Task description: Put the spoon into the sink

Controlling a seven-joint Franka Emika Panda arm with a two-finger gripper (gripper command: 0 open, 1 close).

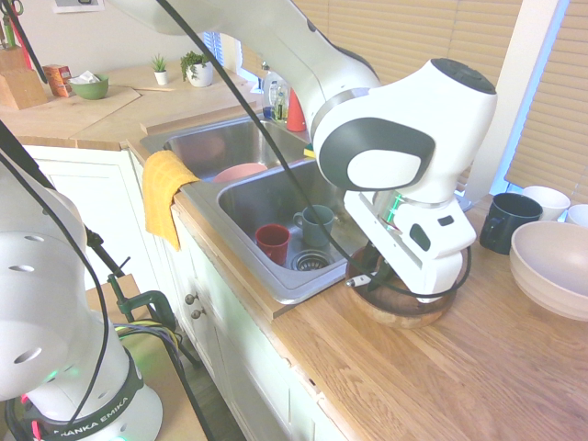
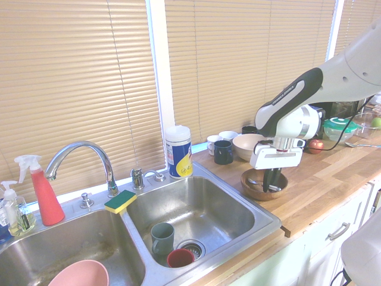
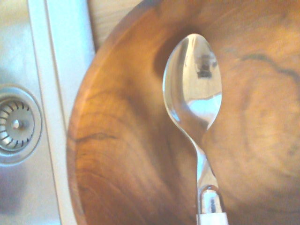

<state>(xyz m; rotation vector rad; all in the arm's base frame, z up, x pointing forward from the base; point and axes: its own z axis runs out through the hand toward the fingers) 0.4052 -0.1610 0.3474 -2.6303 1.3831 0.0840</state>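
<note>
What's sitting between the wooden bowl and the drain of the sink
Only the sink's steel rim and a strip of bare counter beside the wooden bowl; the wrist view shows this, with the drain just beyond the rim.

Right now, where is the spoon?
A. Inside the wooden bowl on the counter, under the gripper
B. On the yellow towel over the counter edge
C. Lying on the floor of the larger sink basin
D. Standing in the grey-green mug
A: the wrist view shows the spoon over the inside of the wooden bowl, and the second exterior view shows the gripper reaching down into that bowl, beside the sink.
</note>
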